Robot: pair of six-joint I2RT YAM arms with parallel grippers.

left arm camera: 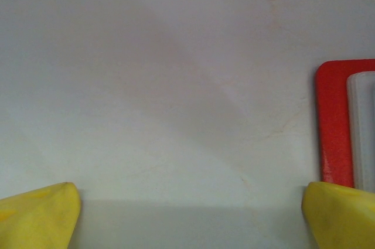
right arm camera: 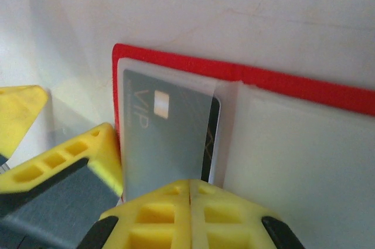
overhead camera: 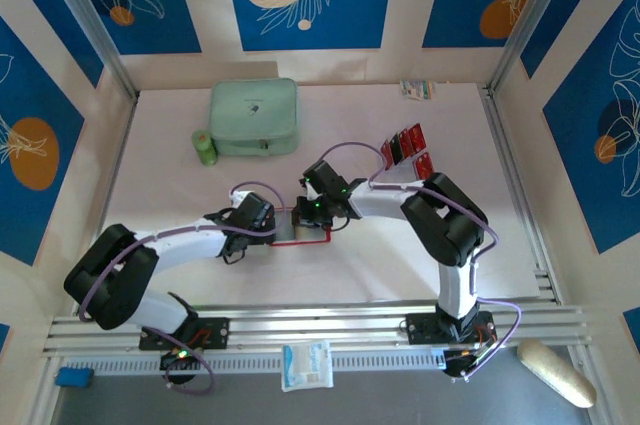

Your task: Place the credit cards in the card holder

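Note:
The card holder lies open on the table between both grippers, with a red rim and clear sleeves. A dark grey card marked VIP sits inside its left sleeve. My right gripper is shut, its yellow fingertips pressed together at the near edge of that card. My left gripper stands open on the table, its right fingertip at the holder's left corner. More credit cards, red and black, stand in a clear tiered stand to the back right.
A mint-green case and a small green bottle sit at the back left. A small packet lies at the far right corner. Aluminium rails run along the near edge and the right side.

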